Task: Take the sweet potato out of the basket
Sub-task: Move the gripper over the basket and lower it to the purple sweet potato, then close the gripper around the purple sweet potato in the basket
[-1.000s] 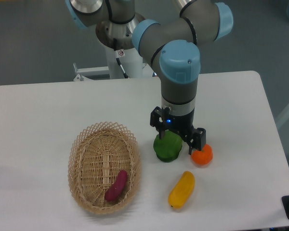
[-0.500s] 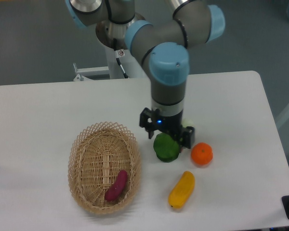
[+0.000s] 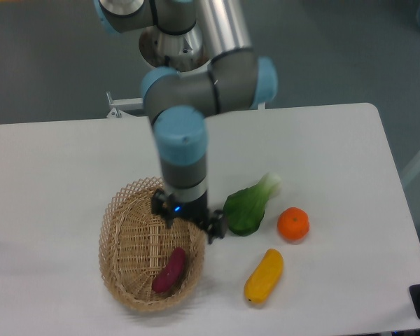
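The sweet potato [image 3: 169,269], a small reddish-purple tuber, lies tilted in the near right part of the oval wicker basket [image 3: 124,210]. My gripper [image 3: 186,225] hangs over the basket's right rim, just above and slightly right of the sweet potato, apart from it. Its two dark fingers stand apart and hold nothing.
A green leafy vegetable [image 3: 248,206] lies right of the basket. A round orange fruit [image 3: 292,224] sits further right. A yellow oblong vegetable [image 3: 264,276] lies in front of them. All rest on the white table [image 3: 56,161], whose front edge is near the basket.
My arm has swung left from above the green vegetable and orange fruit to above the basket's right rim. The green vegetable is now uncovered. The objects have not moved.
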Controlling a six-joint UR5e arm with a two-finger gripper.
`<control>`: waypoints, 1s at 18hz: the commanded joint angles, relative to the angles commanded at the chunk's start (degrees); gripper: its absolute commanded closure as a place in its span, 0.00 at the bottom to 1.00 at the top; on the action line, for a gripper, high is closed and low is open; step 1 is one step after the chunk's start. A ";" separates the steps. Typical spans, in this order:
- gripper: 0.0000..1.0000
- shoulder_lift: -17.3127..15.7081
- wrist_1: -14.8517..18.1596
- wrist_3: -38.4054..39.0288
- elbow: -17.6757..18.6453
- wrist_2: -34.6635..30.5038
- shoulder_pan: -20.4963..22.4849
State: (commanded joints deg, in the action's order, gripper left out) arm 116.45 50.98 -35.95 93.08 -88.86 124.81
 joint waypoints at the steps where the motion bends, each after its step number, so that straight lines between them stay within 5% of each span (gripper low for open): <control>1: 0.00 1.14 -0.70 0.00 0.00 -0.17 -0.88; 6: 0.00 4.75 -2.99 -0.35 -1.58 -0.35 -2.29; 18: 0.00 7.39 -3.08 -3.61 -2.81 -2.20 -2.38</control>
State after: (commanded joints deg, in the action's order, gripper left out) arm 123.84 47.90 -39.55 90.26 -91.05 122.43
